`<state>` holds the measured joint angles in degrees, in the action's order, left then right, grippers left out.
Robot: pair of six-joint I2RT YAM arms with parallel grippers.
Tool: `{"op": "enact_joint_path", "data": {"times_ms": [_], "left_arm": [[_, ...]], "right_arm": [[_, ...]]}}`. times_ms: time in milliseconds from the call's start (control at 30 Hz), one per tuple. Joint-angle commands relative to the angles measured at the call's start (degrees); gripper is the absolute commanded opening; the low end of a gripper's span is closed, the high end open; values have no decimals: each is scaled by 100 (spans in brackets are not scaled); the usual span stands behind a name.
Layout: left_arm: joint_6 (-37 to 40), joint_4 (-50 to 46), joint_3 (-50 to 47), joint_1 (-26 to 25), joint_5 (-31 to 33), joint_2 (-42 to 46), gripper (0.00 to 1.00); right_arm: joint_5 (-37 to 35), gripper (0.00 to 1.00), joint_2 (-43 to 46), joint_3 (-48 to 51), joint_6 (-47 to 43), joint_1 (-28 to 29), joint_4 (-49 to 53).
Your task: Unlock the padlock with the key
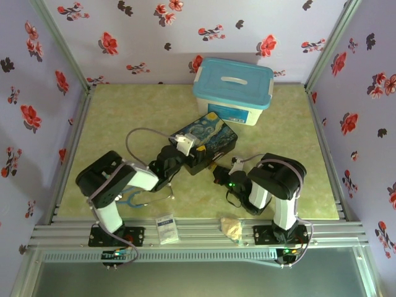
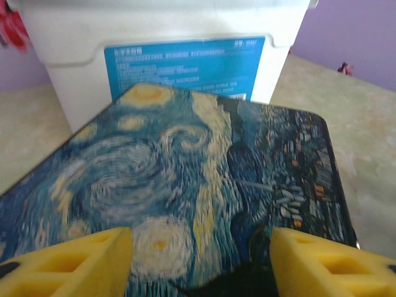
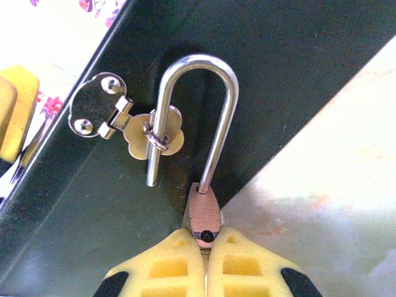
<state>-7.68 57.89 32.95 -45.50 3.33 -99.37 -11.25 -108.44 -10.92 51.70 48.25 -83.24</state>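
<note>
The brass padlock (image 3: 204,212) hangs at the dark front wall of the painted tin (image 3: 278,74). Its silver shackle (image 3: 199,60) stands sprung open, the free leg threaded through the ring of the tin's clasp (image 3: 99,114), and the empty shackle hole shows in the body. My right gripper (image 3: 206,238) is shut, its yellow fingertips pinching the near end of the padlock body. The key is hidden. My left gripper (image 2: 201,260) hovers open over the tin's starry lid (image 2: 185,173), nothing between its fingers. From above, both grippers meet at the tin (image 1: 204,143), left (image 1: 185,147) and right (image 1: 218,172).
A white tub with a blue lid (image 1: 234,90) stands just behind the tin. A stethoscope (image 1: 133,198) lies by the left arm. A white packet (image 1: 166,228) and a tan lump (image 1: 232,228) sit on the front rail. Floral walls enclose the table.
</note>
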Motion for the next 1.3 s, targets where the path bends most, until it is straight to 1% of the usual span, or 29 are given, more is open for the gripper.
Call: {"op": "enact_joint_path", "data": {"times_ms": [0, 67, 100, 133, 200, 300, 400, 567, 633, 800, 867, 933, 1100, 1200, 1267], "left_arm": [[-658, -2530, 274, 56, -133, 539, 68], [-752, -3215, 677, 82, 51, 916, 77], [-851, -3605, 944, 151, 195, 1016, 80], [-942, -4031, 1229, 254, 214, 1005, 80], [-886, -4707, 1837, 500, 117, 709, 82], [-506, -5318, 2576, 634, 54, 16, 83], [-296, -5621, 3113, 698, -149, -525, 86], [-261, -5508, 3388, 758, 97, -916, 88], [-279, -5480, 3542, 826, 29, -1057, 89], [-499, -5286, 3819, 1152, -937, -1418, 91], [-412, -5390, 4000, 1173, -1156, -1576, 91], [-349, -5327, 4001, 1158, -1303, -1653, 89], [-188, -5280, 3903, 1104, -1309, -1855, 84], [-47, -5313, 3870, 1078, -1300, -2031, 81], [83, -5193, 3739, 1036, -1271, -2060, 81]], "right_arm": [[254, 0, -186, -13, 203, 12, 379], [290, 0, -229, -67, 243, 13, 379], [266, 0, -231, -68, 277, 17, 379], [251, 0, -222, -55, 279, 20, 377], [199, 0, -133, -12, 279, 18, 374], [166, 0, -73, 35, 305, 22, 379], [223, 0, -113, 20, 310, 19, 388], [261, 0, -152, 18, 306, 27, 389], [297, 0, -151, 12, 305, 35, 385], [285, 0, -201, 14, 333, 77, 387], [209, 0, -235, 11, 371, 96, 388], [152, 0, -273, -24, 432, 138, 387], [-39, 0, -396, -282, 657, 302, 379], [-349, 0, -339, -325, 821, 431, 378], [-619, 0, -275, -240, 1171, 425, 377]]}}
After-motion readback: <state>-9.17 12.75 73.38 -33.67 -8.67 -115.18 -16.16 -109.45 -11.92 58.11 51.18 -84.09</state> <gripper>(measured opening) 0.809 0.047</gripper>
